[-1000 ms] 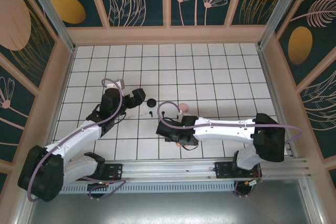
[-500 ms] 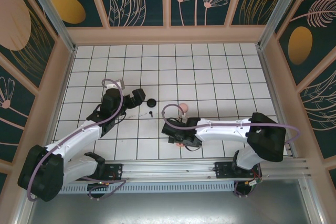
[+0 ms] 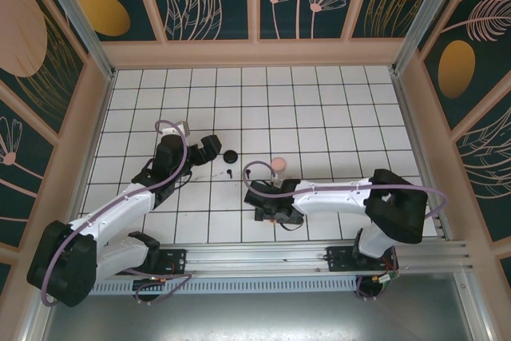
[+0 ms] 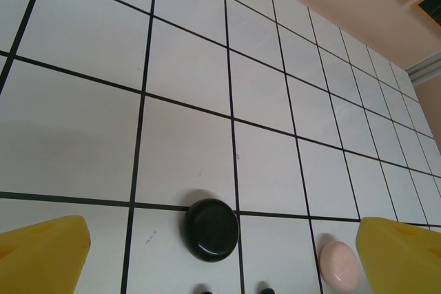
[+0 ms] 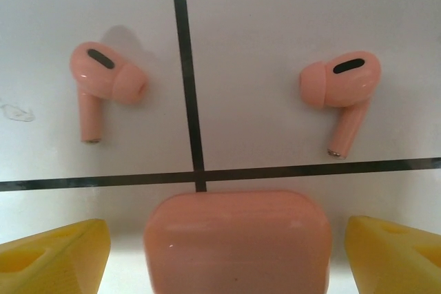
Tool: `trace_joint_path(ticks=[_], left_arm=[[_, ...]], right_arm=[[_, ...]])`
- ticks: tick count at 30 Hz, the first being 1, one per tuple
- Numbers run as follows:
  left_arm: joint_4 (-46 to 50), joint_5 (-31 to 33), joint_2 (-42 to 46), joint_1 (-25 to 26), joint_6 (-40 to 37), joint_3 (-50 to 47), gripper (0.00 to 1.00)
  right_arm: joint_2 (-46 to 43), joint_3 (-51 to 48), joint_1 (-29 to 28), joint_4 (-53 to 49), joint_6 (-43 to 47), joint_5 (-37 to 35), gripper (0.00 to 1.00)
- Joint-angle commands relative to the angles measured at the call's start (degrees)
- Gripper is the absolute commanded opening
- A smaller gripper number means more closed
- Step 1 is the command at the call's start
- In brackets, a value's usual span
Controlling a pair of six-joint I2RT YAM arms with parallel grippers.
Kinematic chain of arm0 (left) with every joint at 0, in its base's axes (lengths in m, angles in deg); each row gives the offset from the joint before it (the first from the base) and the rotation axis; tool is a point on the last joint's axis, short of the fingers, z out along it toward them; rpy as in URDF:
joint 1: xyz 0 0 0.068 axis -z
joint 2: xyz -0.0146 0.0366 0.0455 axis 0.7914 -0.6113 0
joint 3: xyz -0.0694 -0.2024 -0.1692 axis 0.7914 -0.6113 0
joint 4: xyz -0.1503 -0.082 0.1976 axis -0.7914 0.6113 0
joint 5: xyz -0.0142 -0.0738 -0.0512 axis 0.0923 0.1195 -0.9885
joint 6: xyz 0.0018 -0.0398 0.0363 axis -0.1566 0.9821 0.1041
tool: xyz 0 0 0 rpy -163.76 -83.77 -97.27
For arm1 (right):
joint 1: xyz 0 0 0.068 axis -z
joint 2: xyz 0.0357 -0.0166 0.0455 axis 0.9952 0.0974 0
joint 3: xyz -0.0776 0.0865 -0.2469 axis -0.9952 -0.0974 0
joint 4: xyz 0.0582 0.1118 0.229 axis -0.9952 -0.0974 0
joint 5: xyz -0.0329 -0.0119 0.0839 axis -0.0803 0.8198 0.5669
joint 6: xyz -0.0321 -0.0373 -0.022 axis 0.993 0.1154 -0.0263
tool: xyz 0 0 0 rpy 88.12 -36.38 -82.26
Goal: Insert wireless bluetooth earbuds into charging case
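Observation:
A pink charging case (image 5: 238,242), lid closed, lies between the yellow fingers (image 5: 55,256) of my right gripper (image 5: 227,259). The jaws are open, with a gap on each side of the case. Two pale pink earbuds (image 5: 103,84) (image 5: 344,91) lie on the tiles just beyond it, one left and one right. My right gripper (image 3: 267,212) is low at the table's front middle. My left gripper (image 4: 222,266) (image 3: 211,149) is open, just short of a round black case (image 4: 211,229) (image 3: 231,156). Two black earbuds (image 4: 202,288) (image 4: 264,287) peek in at the bottom edge.
A rounded pink case (image 3: 279,164) (image 4: 337,264) sits on the tiles right of the black case, between the two arms. The white grid table (image 3: 319,109) stretches behind, bounded by tan walls (image 3: 255,53).
The right arm's elbow has drawn leftward, and its wrist has shifted slightly over the pink case. The left arm has not moved.

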Motion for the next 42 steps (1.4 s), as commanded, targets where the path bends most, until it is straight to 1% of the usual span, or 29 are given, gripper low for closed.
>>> trace_joint_path(ticks=[1,9,14,27,31,36,39,42], left_arm=[[0.6,0.7,0.9,0.4,-0.2,0.8,0.99],[0.5,0.5,1.1,0.5,-0.2,0.4,0.99],[0.5,0.6,1.5,0.5,-0.1,0.3,0.99],[-0.2,0.4,1.9,0.5,0.6,-0.7,0.99],[-1.8,-0.6,2.8,0.5,2.9,-2.1,0.99],[-2.1,-1.4,6.9,0.5,9.1,-3.9,0.99],[-1.2,-1.0,10.4,0.5,10.8,-4.9,0.99],[-2.2,-0.9,12.7,0.5,10.5,-5.8,0.99]], right_arm=[[1.3,0.5,-0.2,-1.8,1.3,-0.1,0.89],[4.6,2.8,-0.1,-2.7,2.6,-1.4,0.87],[5.3,3.2,-0.2,-2.4,2.8,-1.5,0.85],[2.8,0.8,-0.3,-1.9,1.2,-1.3,0.71],[1.7,-0.1,-0.5,-1.6,0.9,-1.2,0.59],[-0.4,0.8,-1.5,-2.6,1.0,-1.1,0.48],[-3.3,3.6,-2.1,-4.3,1.0,-1.7,0.48],[-6.7,7.1,-1.7,-4.7,2.0,-2.8,0.49]])
